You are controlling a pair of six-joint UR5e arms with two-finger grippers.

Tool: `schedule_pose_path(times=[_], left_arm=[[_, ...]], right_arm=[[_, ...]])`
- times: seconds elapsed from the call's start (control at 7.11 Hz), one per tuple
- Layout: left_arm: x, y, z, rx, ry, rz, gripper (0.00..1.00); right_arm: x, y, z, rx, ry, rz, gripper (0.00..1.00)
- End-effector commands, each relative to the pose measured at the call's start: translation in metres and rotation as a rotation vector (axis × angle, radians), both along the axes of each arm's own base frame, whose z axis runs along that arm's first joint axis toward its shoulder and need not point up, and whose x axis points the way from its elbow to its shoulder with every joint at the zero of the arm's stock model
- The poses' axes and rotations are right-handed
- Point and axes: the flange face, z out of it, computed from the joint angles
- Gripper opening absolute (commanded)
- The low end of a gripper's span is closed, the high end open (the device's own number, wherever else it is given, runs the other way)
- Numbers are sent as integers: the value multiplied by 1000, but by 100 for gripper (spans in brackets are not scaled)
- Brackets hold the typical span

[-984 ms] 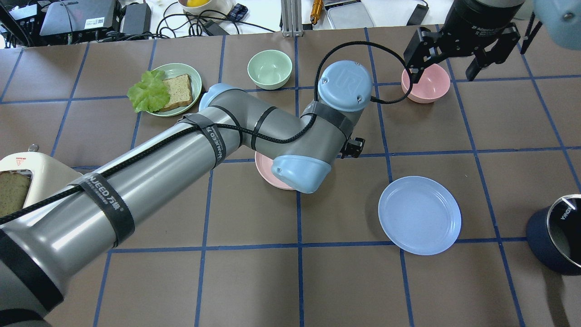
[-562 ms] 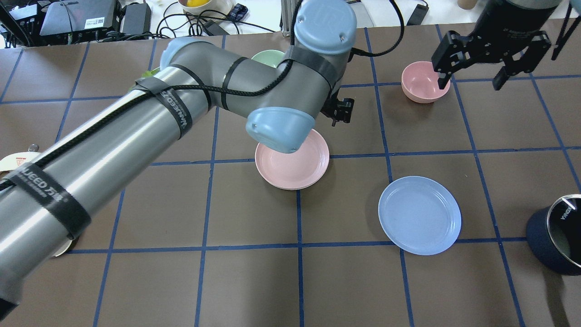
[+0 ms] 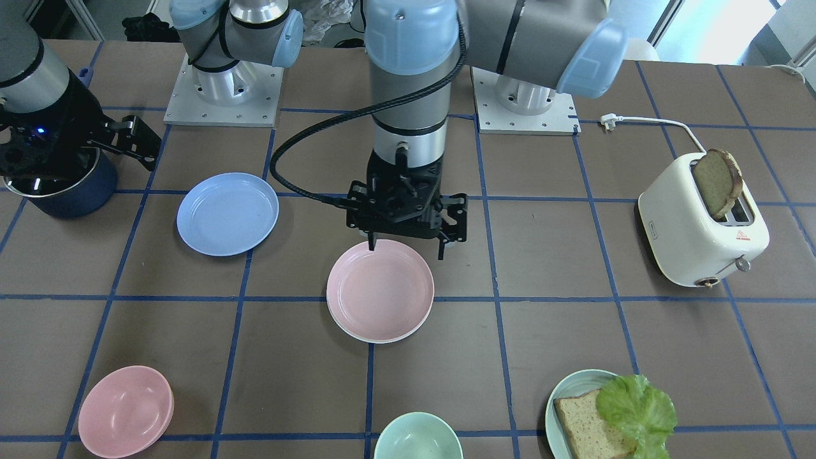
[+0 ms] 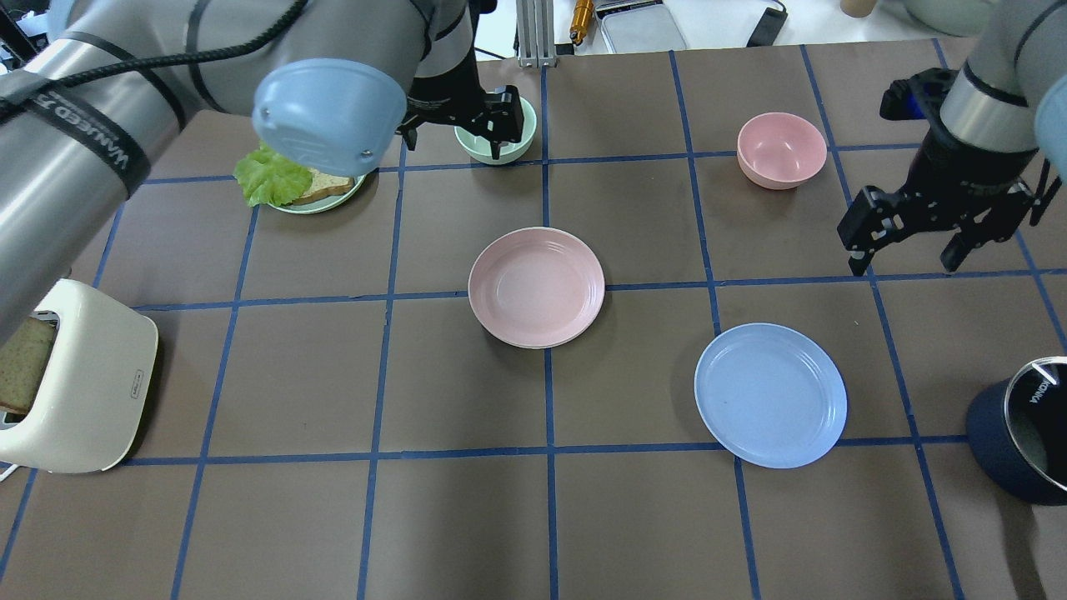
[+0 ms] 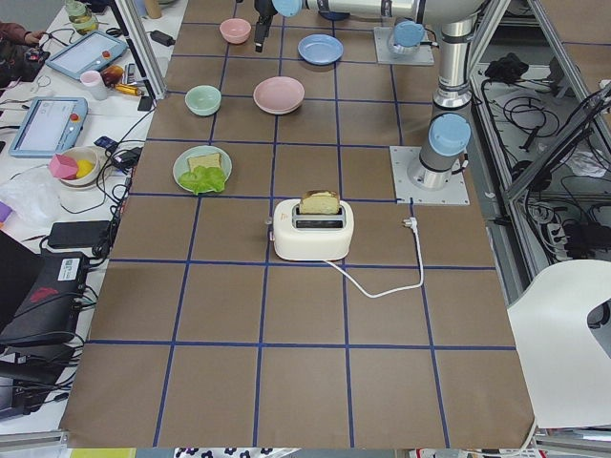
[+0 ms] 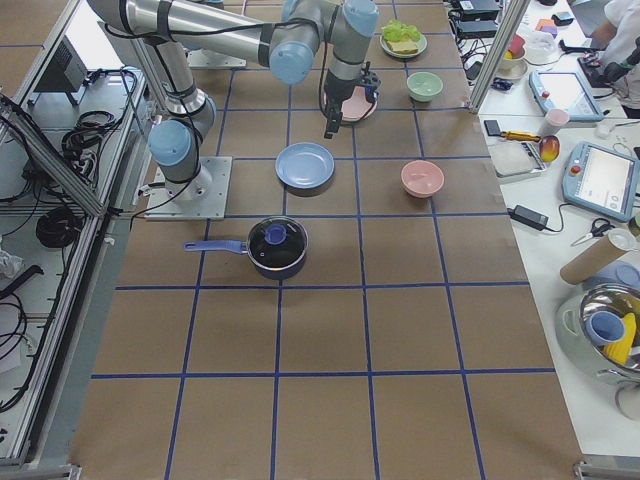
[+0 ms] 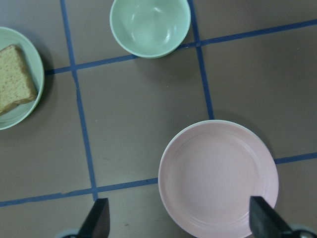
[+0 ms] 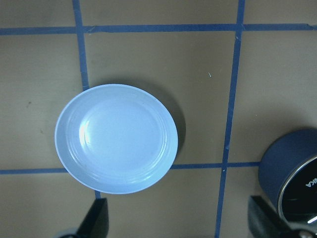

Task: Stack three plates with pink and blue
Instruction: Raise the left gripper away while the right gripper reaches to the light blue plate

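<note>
Centrally, the pink plate [image 4: 536, 286] rests on the table. Seen from overhead, the blue plate [image 4: 771, 394] lies alone, well apart at the pink plate's 4 o'clock. The left gripper [image 3: 407, 248] hangs raised near the pink plate's 12 o'clock, fingers spread and holding nothing. The right gripper [image 4: 902, 265] hovers at the blue plate's 1 o'clock, likewise spread and empty.

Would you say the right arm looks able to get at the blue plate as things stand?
Probably yes. The right end effector hangs open above the table near the blue plate, which lies flat with nothing on it. The dark pot stands apart to one side, so the way down looks free.
</note>
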Motion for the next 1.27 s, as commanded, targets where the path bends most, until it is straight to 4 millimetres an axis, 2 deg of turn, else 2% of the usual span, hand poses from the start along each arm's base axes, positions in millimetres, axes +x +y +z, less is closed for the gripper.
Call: schedule_pose_path(times=[0.0, 0.28, 0.56, 0.7, 0.84, 1.12], left_arm=[[48, 10, 26, 78, 58, 69, 100], [65, 29, 48, 110, 95, 73, 100], [69, 48, 63, 133, 91, 52, 100], [69, 53, 66, 139, 91, 51, 100], [67, 54, 63, 147, 112, 57, 100], [68, 54, 67, 149, 122, 62, 100]], right_arm=[[-18, 42, -75, -9, -11, 31, 100], [-19, 81, -133, -38, -2, 8, 100], [-26, 106, -172, -84, -13, -49, 99], [-27, 109, -177, -80, -29, -62, 94], [-21, 105, -181, -102, -93, -72, 89], [-25, 91, -199, -138, -104, -73, 85]])
